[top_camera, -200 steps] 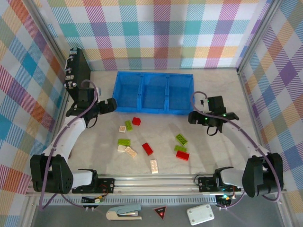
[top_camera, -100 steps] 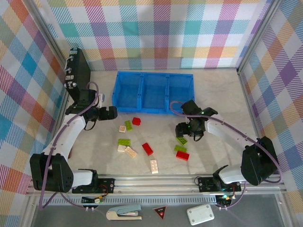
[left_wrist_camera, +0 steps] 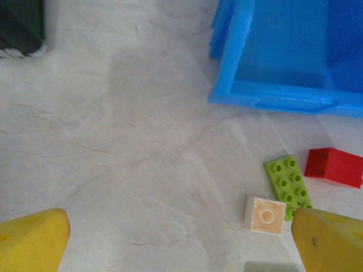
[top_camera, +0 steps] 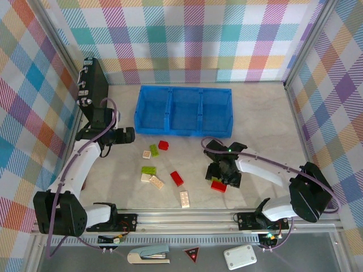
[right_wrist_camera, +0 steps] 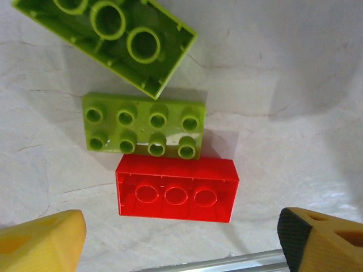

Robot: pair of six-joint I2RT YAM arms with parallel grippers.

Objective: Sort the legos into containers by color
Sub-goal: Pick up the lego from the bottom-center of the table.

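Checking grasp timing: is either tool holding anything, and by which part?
Nothing is held: left tool open, right tool open near the red brick.

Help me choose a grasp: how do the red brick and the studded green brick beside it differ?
The red brick lies hollow side up, showing three tubes; the green brick lies studs up, showing eight studs. Red sits nearer the right gripper, green beyond it. Both are rectangular, lying flat with long sides parallel.
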